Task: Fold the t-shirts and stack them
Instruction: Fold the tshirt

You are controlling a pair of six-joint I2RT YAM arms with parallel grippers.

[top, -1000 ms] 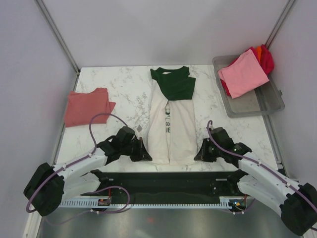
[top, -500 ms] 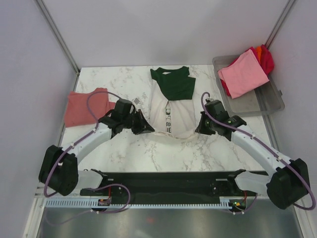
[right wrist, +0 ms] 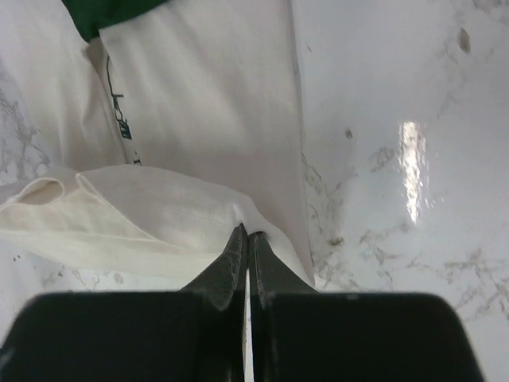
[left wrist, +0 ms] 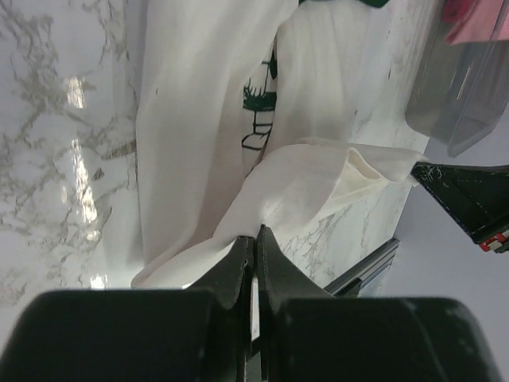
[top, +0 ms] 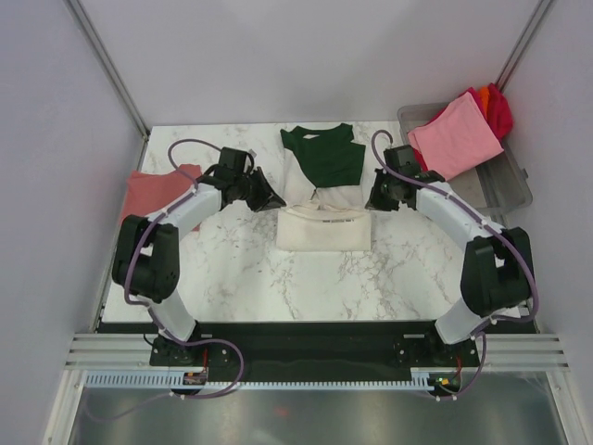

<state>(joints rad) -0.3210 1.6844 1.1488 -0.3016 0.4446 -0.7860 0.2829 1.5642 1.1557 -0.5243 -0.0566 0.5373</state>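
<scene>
Cream-white t-shirt point(top: 322, 230) lies mid-tabletop toward the far edge, its hem lifted toward its dark green upper part point(top: 324, 156). Left gripper point(top: 275, 197) and right gripper point(top: 372, 199) each clamp a hem corner. Best to carry both corners level, cloth taut, and lay the fold square.

Cream-white t-shirt point(top: 322, 227), black print

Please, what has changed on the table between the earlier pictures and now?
Both arms stretched away from their bases. The left gripper and the right gripper, each shut on a hem corner of the cream-white t-shirt, carried the near hem toward the far side, so the shirt is now partly folded. Unchanged: the shirt's dark green upper part, the brick-red t-shirt, the bin of pink cloth.
</scene>
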